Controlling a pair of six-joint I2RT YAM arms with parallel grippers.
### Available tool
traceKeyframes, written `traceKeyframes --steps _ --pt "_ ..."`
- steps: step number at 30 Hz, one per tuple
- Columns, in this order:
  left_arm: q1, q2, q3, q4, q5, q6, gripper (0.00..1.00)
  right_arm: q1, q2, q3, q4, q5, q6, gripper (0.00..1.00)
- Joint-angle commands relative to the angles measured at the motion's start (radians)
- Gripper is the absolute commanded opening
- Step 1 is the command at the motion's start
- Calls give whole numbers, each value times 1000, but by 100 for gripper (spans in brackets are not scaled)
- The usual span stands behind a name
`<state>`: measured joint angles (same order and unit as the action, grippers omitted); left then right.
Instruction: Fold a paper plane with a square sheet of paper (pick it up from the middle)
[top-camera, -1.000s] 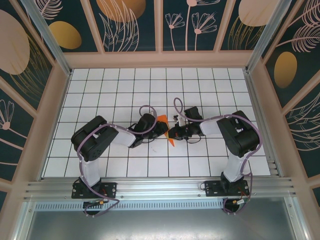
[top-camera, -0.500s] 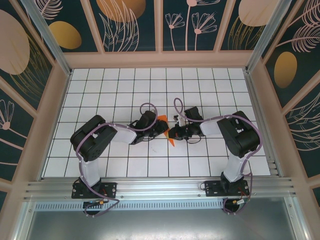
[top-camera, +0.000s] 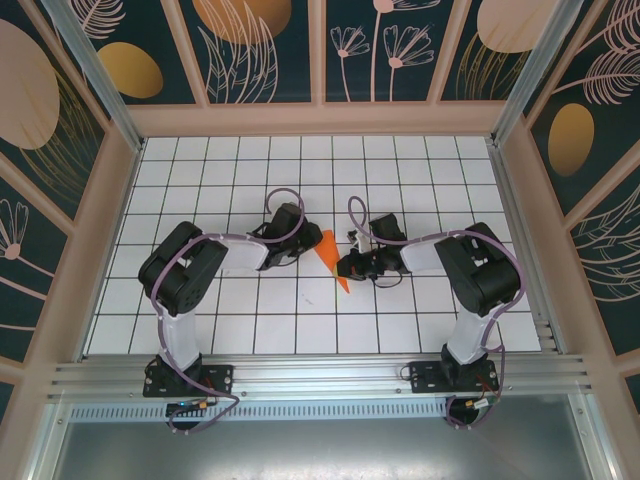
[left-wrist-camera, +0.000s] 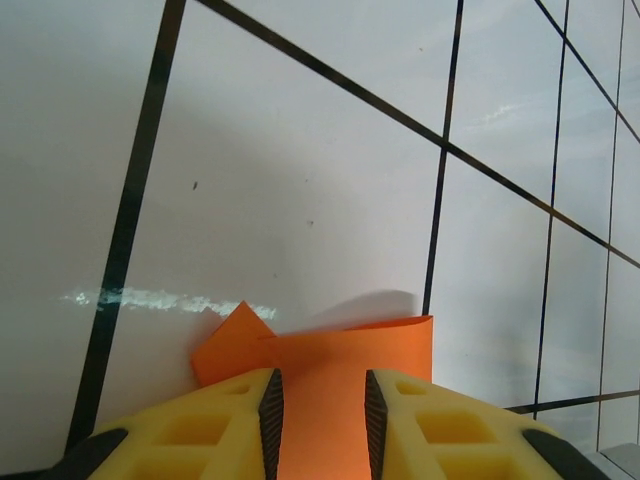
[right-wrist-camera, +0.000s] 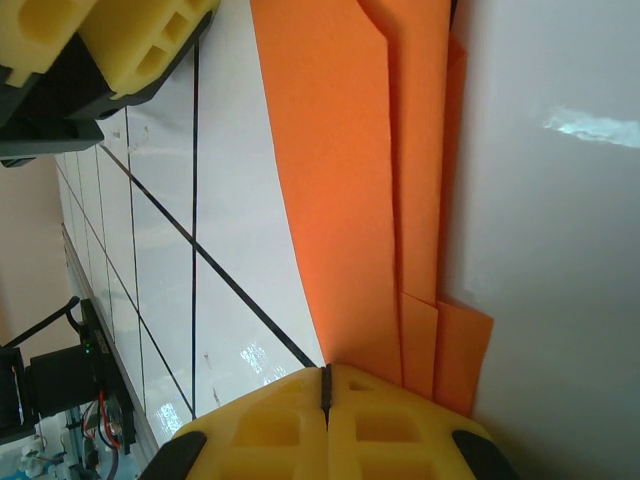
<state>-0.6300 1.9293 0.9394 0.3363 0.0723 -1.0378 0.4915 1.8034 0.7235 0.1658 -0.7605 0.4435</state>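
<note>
Top view: left gripper (top-camera: 298, 250) has backed off leftward and sits just beside paper plane (top-camera: 332, 258). Right gripper (top-camera: 348, 267) at plane's near tail.
Left wrist: jaws slightly apart, empty; plane (left-wrist-camera: 330, 350) lies flat beyond.
Right wrist: fingers (right-wrist-camera: 380, 420) together at tail; pinch or press unclear.
Judgement: keep tail pinned, re-approach along crease. Table (top-camera: 400, 180) open around, walls well apart.

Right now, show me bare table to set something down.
Free: the far tile rows under the back wall, and the near tile row by the front rail. Crowded: the middle, where left arm and right arm flank the paper plane.
</note>
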Motion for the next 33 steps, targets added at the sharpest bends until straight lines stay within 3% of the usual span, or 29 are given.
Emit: traceKeyframes --steps 1,13,22,33 --pt "18 56 27 -77 -29 45 32 -21 41 -59 -148 155 -38 0" --pt "67 -22 64 -141 -72 105 34 -30 41 -57 -137 153 -29 0" --pt "4 -122 54 -100 77 150 32 -30 43 -44 -149 159 -23 0" --pt "-60 12 38 51 235 71 27 -31 47 -45 -133 158 -15 0"
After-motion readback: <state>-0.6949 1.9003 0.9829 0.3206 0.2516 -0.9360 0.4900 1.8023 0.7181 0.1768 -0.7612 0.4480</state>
